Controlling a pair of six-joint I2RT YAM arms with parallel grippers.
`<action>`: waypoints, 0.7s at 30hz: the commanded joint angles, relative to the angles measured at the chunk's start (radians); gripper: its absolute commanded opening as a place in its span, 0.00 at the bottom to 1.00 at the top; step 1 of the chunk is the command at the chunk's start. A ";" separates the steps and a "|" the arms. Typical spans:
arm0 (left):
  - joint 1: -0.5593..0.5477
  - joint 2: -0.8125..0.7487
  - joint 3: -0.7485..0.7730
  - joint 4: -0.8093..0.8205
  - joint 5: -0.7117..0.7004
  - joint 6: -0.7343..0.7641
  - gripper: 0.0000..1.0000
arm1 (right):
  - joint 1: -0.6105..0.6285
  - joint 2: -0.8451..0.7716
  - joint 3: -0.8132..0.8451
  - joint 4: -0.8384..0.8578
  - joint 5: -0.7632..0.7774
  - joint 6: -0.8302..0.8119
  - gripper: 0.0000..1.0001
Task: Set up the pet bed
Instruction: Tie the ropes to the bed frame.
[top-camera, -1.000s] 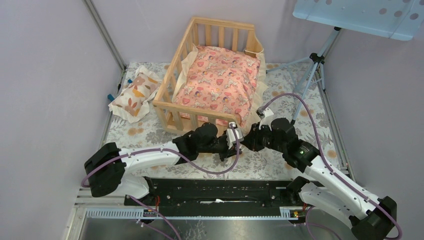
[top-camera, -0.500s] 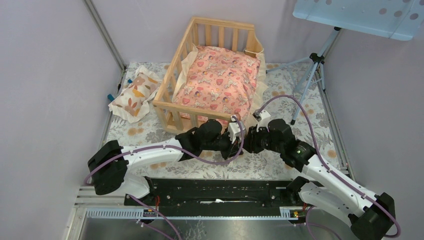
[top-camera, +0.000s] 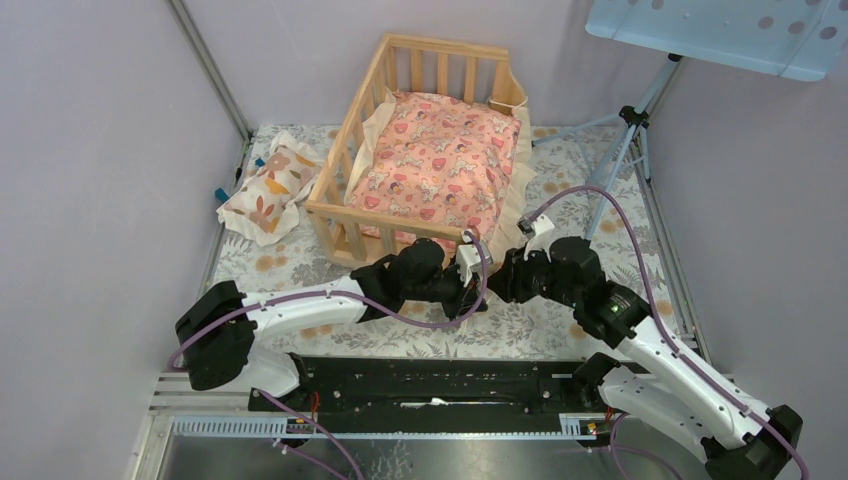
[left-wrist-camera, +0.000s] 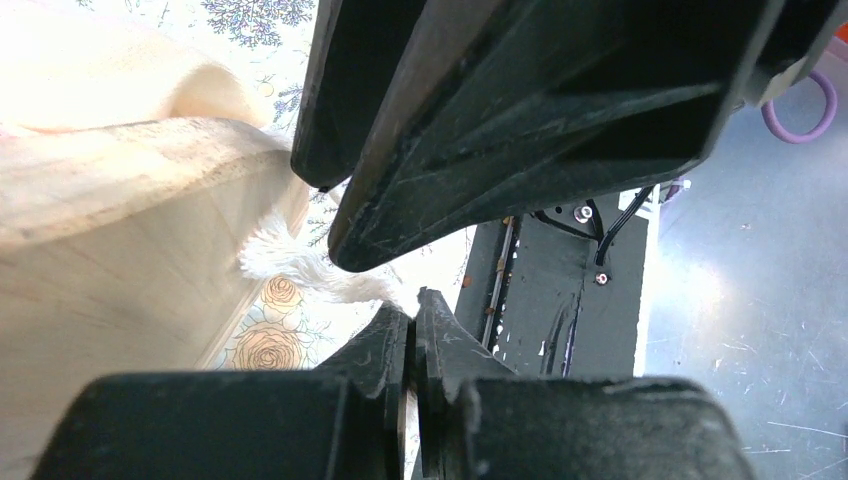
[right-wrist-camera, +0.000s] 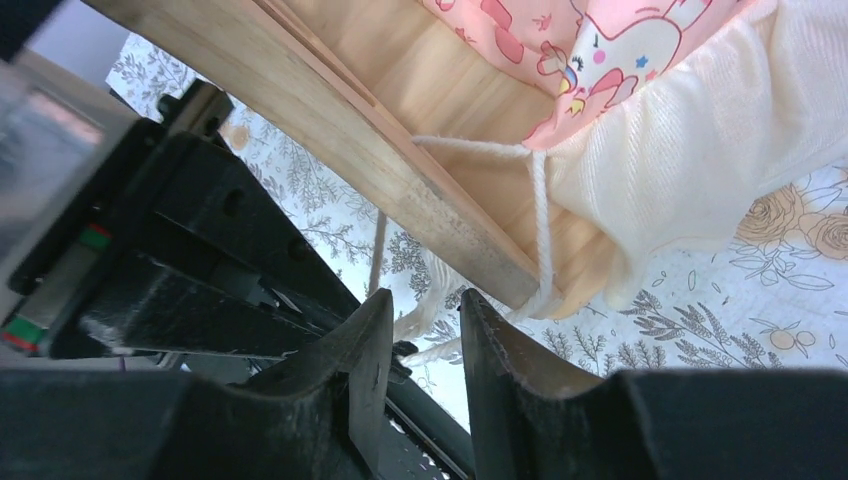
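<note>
The pet bed, a light wood slatted frame, stands at the back middle with the pink cushion lying in it. Both grippers meet at its near right corner. My left gripper is shut on the end of a cream tie cord beside the wood frame. My right gripper is open with a narrow gap, just under the frame. The cord runs down from the cushion past the frame's edge behind its fingers. The small leaf-print pillow lies left of the bed.
A tripod stands at the back right under a pale blue panel. Walls close in the left, right and back sides. The black base rail runs along the near edge. The cushion's cream ruffle hangs over the bed's right side.
My left gripper has crept slightly right toward the bed's corner. My right wrist moved a little left, then back right. The bed, cushion and pillow have not moved.
</note>
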 joint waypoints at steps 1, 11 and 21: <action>0.025 0.011 0.020 0.008 0.039 -0.091 0.00 | -0.003 -0.013 0.056 0.016 0.022 -0.007 0.37; 0.034 0.016 0.030 -0.019 0.050 -0.072 0.00 | -0.003 0.073 -0.012 0.201 -0.037 0.081 0.03; 0.039 0.023 0.035 -0.017 0.056 -0.074 0.00 | -0.004 0.110 -0.043 0.158 0.041 0.057 0.00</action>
